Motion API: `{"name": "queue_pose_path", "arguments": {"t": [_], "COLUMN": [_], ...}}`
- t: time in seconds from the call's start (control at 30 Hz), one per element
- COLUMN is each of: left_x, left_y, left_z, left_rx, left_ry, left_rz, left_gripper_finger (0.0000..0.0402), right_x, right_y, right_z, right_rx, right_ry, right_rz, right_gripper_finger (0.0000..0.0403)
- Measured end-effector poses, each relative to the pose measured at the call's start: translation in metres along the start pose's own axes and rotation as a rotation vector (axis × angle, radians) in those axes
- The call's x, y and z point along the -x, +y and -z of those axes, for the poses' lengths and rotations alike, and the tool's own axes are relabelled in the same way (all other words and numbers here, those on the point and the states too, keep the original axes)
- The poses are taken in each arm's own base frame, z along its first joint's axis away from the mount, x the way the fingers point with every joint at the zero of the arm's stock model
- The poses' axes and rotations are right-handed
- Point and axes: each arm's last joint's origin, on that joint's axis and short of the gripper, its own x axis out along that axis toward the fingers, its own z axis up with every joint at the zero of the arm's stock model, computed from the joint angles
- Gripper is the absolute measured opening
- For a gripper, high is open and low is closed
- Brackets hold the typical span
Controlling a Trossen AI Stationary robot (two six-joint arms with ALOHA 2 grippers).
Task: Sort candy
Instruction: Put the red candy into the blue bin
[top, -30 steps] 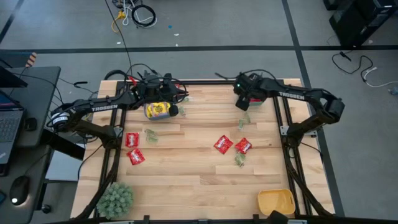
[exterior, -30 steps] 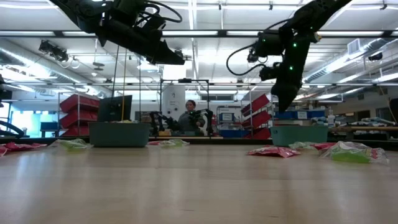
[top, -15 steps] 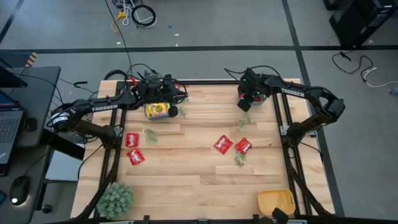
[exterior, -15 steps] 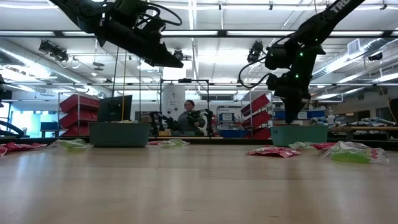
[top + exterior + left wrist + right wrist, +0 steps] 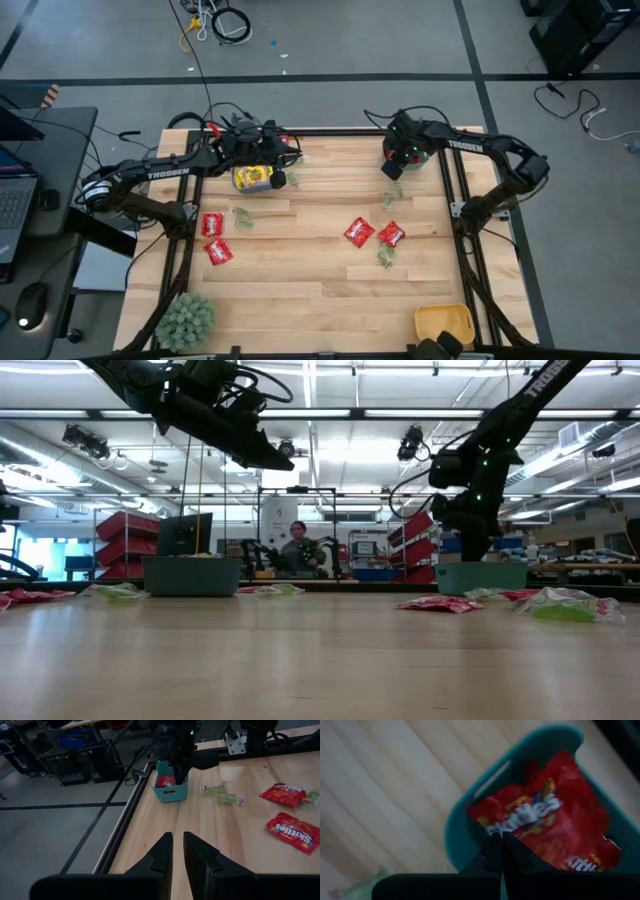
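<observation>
Right gripper (image 5: 499,842) hangs over the teal bin (image 5: 465,815) at the table's 1 o'clock, fingers pinched together, nothing held; red candy (image 5: 545,825) lies inside. Probably heading for another packet, so it'll need to reopen.

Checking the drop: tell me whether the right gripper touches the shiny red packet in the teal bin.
Cannot tell. In the right wrist view the shut right gripper overlaps the shiny red packet inside the teal bin, but neither contact nor gap shows.

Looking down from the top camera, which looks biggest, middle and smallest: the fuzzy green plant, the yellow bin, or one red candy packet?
1. Fuzzy green plant, the biggest.
2. Yellow bin, close behind the plant; its edge is partly hidden, so those two are nearly a tie.
3. Red candy packet, clearly the smallest.
</observation>
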Motion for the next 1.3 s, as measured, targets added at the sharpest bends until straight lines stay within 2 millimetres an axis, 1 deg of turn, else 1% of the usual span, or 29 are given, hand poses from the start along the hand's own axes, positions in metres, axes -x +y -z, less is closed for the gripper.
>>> {"name": "queue_pose_path", "arguments": {"t": [0.13, 0.33, 0.47, 0.57, 0.63, 0.73, 0.8, 0.9, 0.97, 1.03, 1.13, 1.2, 1.3], "left_x": [0.000, 0.000, 0.001, 0.003, 0.005, 0.009, 0.011, 0.014, 0.011, 0.005, -0.010, -0.020, -0.036], "left_y": [0.000, -0.002, -0.002, -0.001, 0.002, 0.014, 0.029, 0.049, 0.062, 0.071, 0.082, 0.088, 0.095], "left_z": [0.000, 0.005, 0.012, 0.013, 0.014, 0.019, 0.024, 0.039, 0.050, 0.060, 0.071, 0.074, 0.077], "left_rx": [0.001, 0.010, 0.019, 0.049, 0.058, 0.096, 0.156, 0.254, 0.308, 0.342, 0.364, 0.366, 0.366], "left_ry": [0.004, 0.052, 0.132, 0.224, 0.276, 0.331, 0.351, 0.407, 0.443, 0.467, 0.513, 0.544, 0.579], "left_rz": [0.002, 0.014, -0.010, -0.052, -0.093, -0.146, -0.188, -0.209, -0.208, -0.188, -0.183, -0.173, -0.154], "left_gripper_finger": [0.0046, 0.0046, 0.0046, 0.0043, 0.0034, 0.0009, 0.0004, 0.0002, 0.0002, 0.0002, 0.0006, 0.0016, 0.0043], "right_x": [-0.008, -0.006, 0.003, 0.016, 0.024, 0.036, 0.041, 0.046, 0.048, 0.048, 0.049, 0.049, 0.050], "right_y": [-0.004, -0.006, -0.002, 0.004, 0.008, 0.013, 0.017, 0.026, 0.032, 0.038, 0.045, 0.049, 0.052], "right_z": [-0.001, -0.002, -0.001, -0.001, -0.002, -0.004, -0.005, -0.006, -0.008, -0.010, -0.012, -0.012, -0.012], "right_rx": [-0.014, -0.013, 0.006, 0.030, 0.047, 0.049, 0.052, 0.066, 0.088, 0.108, 0.131, 0.142, 0.154], "right_ry": [0.016, 0.000, -0.020, -0.060, -0.099, -0.175, -0.207, -0.241, -0.266, -0.289, -0.312, -0.319, -0.320], "right_rz": [0.053, 0.077, 0.053, 0.040, 0.038, 0.033, 0.021, 0.008, -0.002, -0.011, -0.023, -0.028, -0.035], "right_gripper_finger": [0.0001, 0.0000, 0.0000, 0.0000, 0.0000, 0.0000, 0.0000, 0.0000, 0.0000, 0.0000, 0.0000, 0.0000, 0.0000]}}
